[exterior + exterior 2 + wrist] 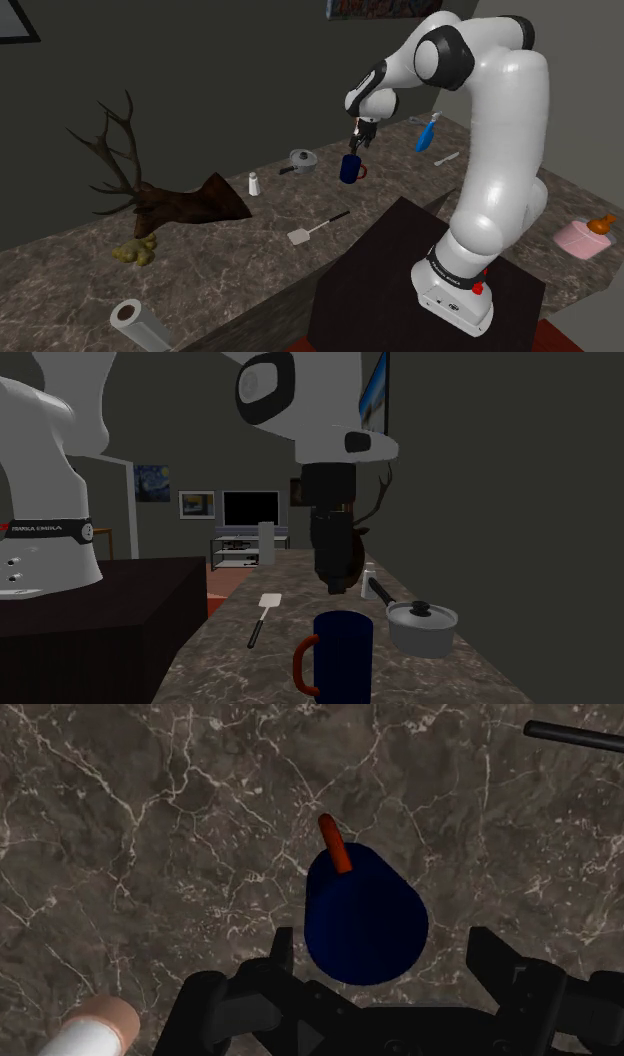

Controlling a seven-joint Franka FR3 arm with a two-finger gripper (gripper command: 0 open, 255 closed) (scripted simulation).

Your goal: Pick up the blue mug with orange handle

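The dark blue mug (352, 168) with an orange-red handle stands upright on the marbled stone counter (230, 250). My black gripper (362, 135) hangs a little above it and touches nothing. In the wrist view the fingers (283, 954) stand wide apart, open, with the mug (365, 919) seen below and between them, its handle pointing away from the hand. In the second exterior view the mug (342, 657) sits in the foreground with its handle to the left, and the gripper (335, 580) hovers just above and behind its rim.
A small lidded pot (302, 160) with a black handle and a white shaker (254, 183) stand left of the mug. A spatula (315, 229) lies nearer the dark stand (400, 280). An antler mount (150, 190), a paper roll (140, 325) and a blue spray bottle also lie around.
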